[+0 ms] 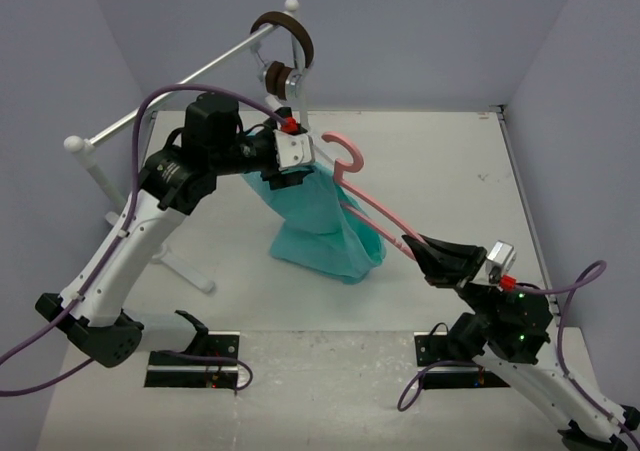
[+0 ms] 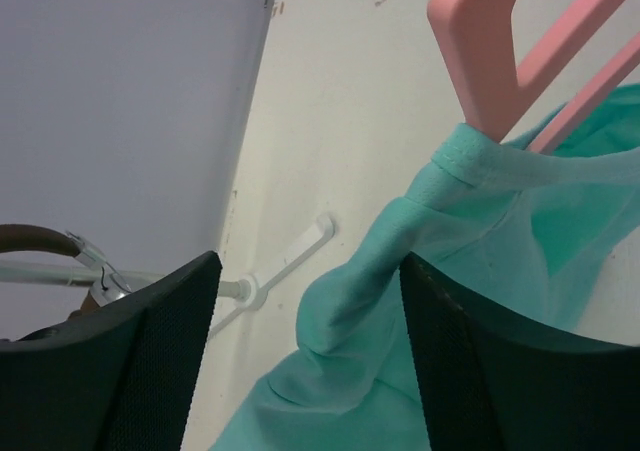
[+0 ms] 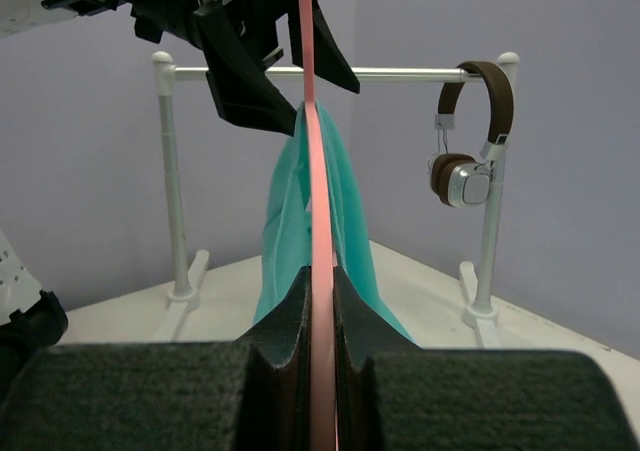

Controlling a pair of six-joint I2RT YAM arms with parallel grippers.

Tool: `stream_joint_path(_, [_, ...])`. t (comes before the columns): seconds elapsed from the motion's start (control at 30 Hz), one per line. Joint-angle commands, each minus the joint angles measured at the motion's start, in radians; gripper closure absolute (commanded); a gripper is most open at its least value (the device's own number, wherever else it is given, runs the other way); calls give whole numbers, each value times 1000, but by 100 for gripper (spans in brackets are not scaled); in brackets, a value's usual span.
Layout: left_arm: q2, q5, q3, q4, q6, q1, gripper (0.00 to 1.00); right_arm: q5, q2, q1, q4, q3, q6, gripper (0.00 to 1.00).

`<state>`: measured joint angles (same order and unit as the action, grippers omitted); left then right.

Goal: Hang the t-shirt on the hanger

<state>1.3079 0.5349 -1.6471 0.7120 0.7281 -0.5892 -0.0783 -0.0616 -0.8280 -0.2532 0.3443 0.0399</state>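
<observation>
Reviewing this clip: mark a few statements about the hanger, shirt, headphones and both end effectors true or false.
1. The right end effector is clamped on the pink hanger. True.
2. The brown headphones lie on the table. False: they hang at one end of the metal rail.
3. The teal t-shirt is spread flat on the table. False: it hangs bunched, draped over the hanger.
4. The jaws of the left end effector stand apart, with shirt fabric between them. True.
5. The hanger's hook is hung on the rail. False: the hook is free in the air, away from the rail.
</observation>
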Motion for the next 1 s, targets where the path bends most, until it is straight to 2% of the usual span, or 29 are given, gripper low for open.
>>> stream_joint_path(0.0, [-26,43,9,-3,-5,5,35,-51,11,-1,-48,60,-14,100])
stream_joint_path(0.07, [-18,61,4,11,4,5,54,-53,8,0,-48,64,-15,100])
stream_joint_path(0.17, [-15,73,8,23,7,5,96,-45,12,0,-49,71,-21,100])
stream_joint_path(0.37, [-34,134,45,33,37,5,100,-41,20,0,-48,77,-32,100])
stream_joint_path(0.47, [-46,156,55,32,23,5,100,-14,-10,-2,-28,91,-31,96])
stream_joint_path(0.5, [-48,151,61,26,16,5,100,-5,-24,-1,-21,93,-31,90])
stream_joint_path(0.53, [-52,142,72,10,5,5,100,5,-39,0,-3,101,-32,78])
stream_joint_path(0.63, [-86,109,122,-45,-34,6,100,52,-103,0,44,127,-27,69])
stream_joint_path(0.67, [-104,96,151,-79,-45,5,100,72,-133,0,62,137,-19,58])
stream_joint_path(0.77, [-159,41,220,-164,-85,5,100,221,-208,-1,130,179,22,37])
stream_joint_path(0.87, [-208,-50,295,-227,-122,5,100,324,-240,0,207,219,68,7])
stream_joint_path(0.9, [-214,-82,309,-241,-128,5,100,356,-244,-1,233,231,85,1])
stream_joint_path(0.97, [-204,-141,318,-246,-143,6,100,409,-231,0,287,254,129,1])
